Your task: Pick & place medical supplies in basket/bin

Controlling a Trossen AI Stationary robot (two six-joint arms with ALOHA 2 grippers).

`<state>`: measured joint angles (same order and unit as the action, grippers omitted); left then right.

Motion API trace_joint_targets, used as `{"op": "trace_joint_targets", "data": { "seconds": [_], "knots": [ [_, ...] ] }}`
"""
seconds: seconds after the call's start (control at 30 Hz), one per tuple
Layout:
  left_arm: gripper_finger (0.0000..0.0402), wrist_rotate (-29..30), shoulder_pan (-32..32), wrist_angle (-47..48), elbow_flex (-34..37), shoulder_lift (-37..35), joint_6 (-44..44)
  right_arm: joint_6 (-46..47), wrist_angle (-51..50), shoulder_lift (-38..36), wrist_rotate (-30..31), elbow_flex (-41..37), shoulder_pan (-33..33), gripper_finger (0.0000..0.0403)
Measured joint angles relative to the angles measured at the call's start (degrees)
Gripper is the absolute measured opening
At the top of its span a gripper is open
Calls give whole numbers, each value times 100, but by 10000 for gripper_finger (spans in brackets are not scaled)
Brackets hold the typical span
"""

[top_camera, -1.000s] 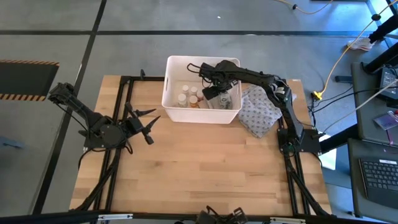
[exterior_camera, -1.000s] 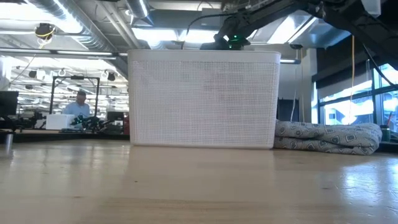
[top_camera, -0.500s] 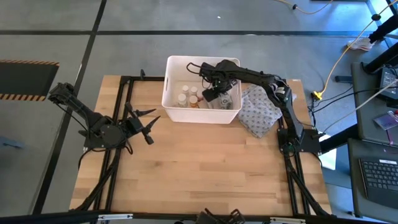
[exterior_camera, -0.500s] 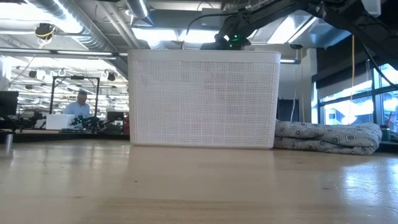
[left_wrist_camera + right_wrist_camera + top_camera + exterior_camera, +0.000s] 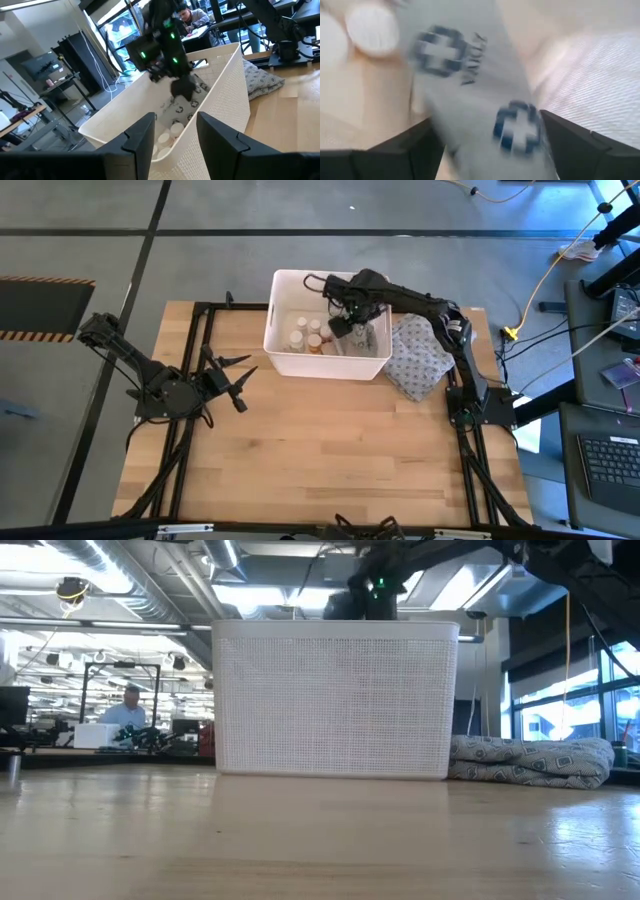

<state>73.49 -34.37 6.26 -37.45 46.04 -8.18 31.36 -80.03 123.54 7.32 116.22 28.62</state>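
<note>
Now I am holding my right gripper [image 5: 343,326] over the bin [image 5: 283,355] at the desk's far edge, fingers spread, nothing pinched. One grey packet [image 5: 470,100] is lying directly beneath them inside the bin, its long axis running away between the fingers, beside several bottles [image 5: 305,336]. My left gripper [image 5: 236,380] is waiting near the left edge, narrowly parted

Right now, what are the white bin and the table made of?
The bin looks like white plastic: its wall has a fine moulded mesh texture, and the rim is smooth and rounded. The table looks like pale wood with a smooth, slightly glossy finish: plank seams and grain show.
</note>
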Motion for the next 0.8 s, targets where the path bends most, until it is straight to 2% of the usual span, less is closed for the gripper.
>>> {"op": "trace_joint_targets", "data": {
  "seconds": [0.2, 0.4, 0.5, 0.63, 0.8],
  "knots": [
    [141, -2, 0, 0, 0, 0, 46, -134, -125, -10, 1238, 977, -92, 304],
    [141, 6, -1, 10, 0, 1, 16, -486, -269, -9, 1787, 1882, -247, 304],
    [141, 120, -2, 68, 0, 0, -36, -635, -189, -303, 2039, 1758, -341, 304],
    [141, 226, -2, 151, 0, -92, 187, -471, -646, -754, 2401, 1807, -546, 304],
    [141, 225, 15, 911, 4, -573, 957, -174, -1006, -1212, 3007, 1807, -1296, 304]
  ]
}}
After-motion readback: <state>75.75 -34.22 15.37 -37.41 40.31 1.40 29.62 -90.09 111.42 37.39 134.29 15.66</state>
